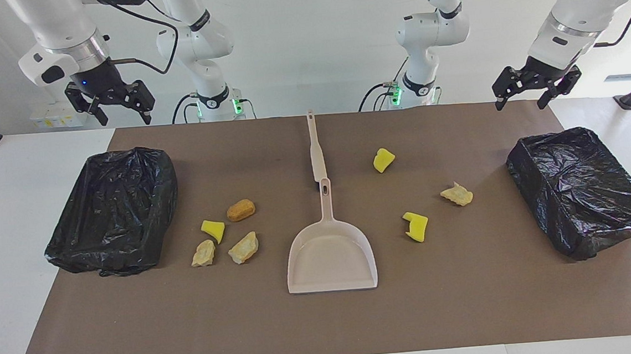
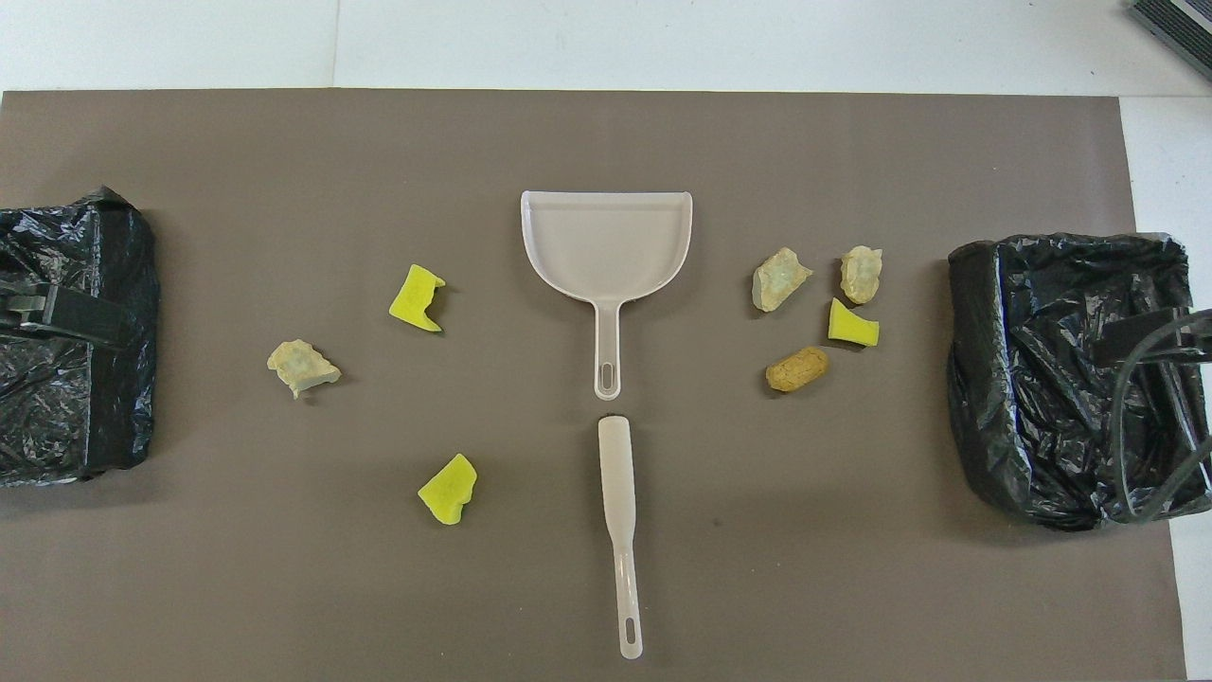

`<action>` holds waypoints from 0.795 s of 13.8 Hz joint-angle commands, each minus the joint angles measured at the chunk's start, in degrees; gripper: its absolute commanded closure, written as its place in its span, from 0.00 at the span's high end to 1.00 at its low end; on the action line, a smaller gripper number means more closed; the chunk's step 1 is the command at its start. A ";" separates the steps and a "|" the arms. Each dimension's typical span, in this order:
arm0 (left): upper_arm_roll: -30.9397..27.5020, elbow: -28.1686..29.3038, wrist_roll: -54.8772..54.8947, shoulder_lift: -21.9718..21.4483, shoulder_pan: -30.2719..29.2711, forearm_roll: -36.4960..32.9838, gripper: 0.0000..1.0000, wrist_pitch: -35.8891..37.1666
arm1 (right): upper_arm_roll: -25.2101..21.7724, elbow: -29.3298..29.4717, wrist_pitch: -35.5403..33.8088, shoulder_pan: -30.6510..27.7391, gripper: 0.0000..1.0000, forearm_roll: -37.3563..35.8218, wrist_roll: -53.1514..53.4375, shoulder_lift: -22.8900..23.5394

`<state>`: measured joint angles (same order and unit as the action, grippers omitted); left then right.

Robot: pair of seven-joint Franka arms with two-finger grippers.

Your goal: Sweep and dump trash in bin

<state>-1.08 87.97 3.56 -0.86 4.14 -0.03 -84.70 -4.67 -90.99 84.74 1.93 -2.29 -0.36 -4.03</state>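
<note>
Brown table mat [image 1: 469,310] carrying seven scattered trash bits [image 1: 240,210] either side of the dustpan [image 1: 332,259], with spread, empty left gripper [image 1: 537,92] and right gripper [image 1: 113,105] raised; light wedges risk skidding past the pan lip.

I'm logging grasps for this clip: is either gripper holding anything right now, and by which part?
Nothing is held. The left gripper and right gripper both hang open and empty above the table; the dustpan and brush lie untouched.

Brown mat [image 1: 469,310] on white table [image 1: 26,164]
</note>
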 commanded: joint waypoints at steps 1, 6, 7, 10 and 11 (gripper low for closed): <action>-0.15 -1.31 0.22 0.60 -0.01 0.47 1.00 -0.20 | 0.01 -1.74 0.25 -0.43 1.00 1.50 -0.87 -1.42; -0.24 -1.04 0.13 0.42 -0.09 0.56 1.00 -0.29 | 0.10 -1.56 0.33 -0.17 1.00 1.50 -0.87 -1.33; -0.24 -0.69 0.13 0.33 -0.09 0.56 1.00 -0.29 | 0.01 -1.48 0.33 -0.08 1.00 1.33 -0.78 -1.33; -0.24 0.01 0.13 0.07 -0.09 1.52 1.00 -0.47 | 0.10 -1.65 0.77 0.09 1.00 1.33 -0.87 -1.33; -0.15 0.62 0.13 -0.19 -0.18 2.14 1.00 -0.82 | 0.10 -2.09 0.86 0.27 1.00 1.41 -0.87 -1.51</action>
<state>-1.16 88.01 3.56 -0.85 4.13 0.78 -84.75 -4.64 -91.19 84.71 2.04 -2.25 -0.36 -4.09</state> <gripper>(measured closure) 0.000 0.000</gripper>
